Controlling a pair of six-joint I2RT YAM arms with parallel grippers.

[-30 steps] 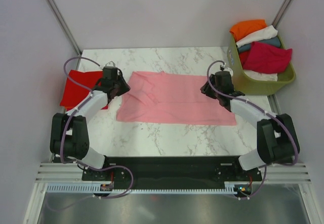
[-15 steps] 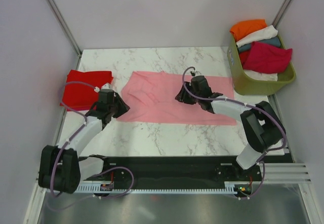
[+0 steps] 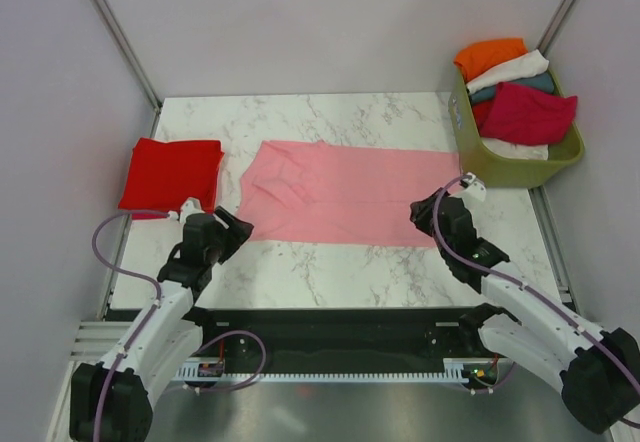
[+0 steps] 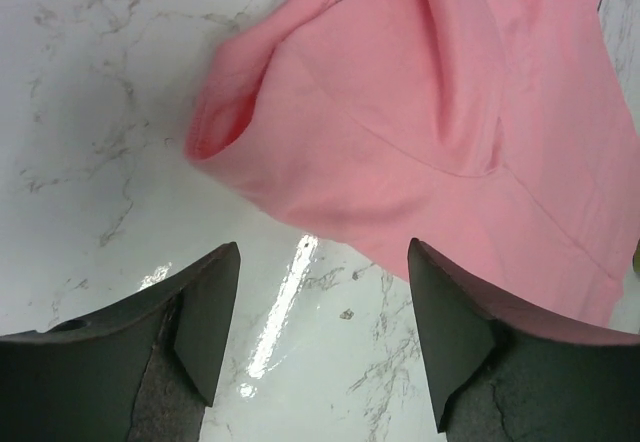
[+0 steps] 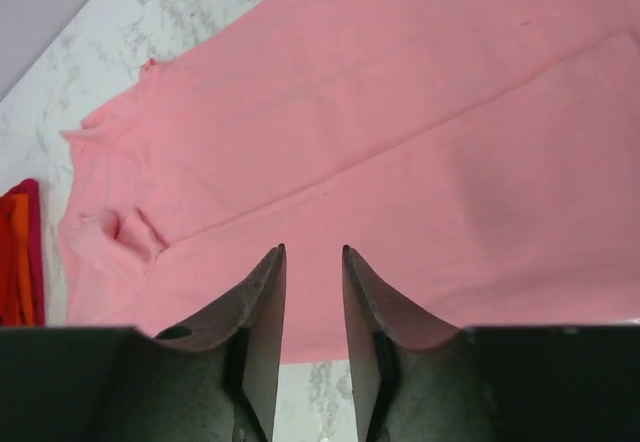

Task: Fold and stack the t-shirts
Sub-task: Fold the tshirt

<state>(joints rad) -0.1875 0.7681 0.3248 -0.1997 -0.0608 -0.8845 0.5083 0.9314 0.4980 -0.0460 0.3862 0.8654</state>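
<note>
Both arms had drawn back toward the near edge. Left hand (image 3: 232, 229) had let go and stood wide and empty; right hand (image 3: 428, 209) was narrow and held nothing. Pink shirt (image 3: 345, 194) lay mid-worktop (image 3: 330, 262) as a long strip, so the lengthwise fold looked done. Its ends lay just beyond each hand. Red shirt (image 3: 172, 172) sat folded at far left.

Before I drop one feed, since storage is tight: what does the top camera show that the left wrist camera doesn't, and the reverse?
Only the top camera shows the folded red shirt on the left, the green basket with heaped shirts at far right, and the right gripper by the near right corner of the pink shirt. Only the left wrist camera shows a sleeve-like opening at that shirt's corner, and the left gripper's fingers wide apart with nothing between them. Both show the pink shirt spread out on the marble table.
</note>
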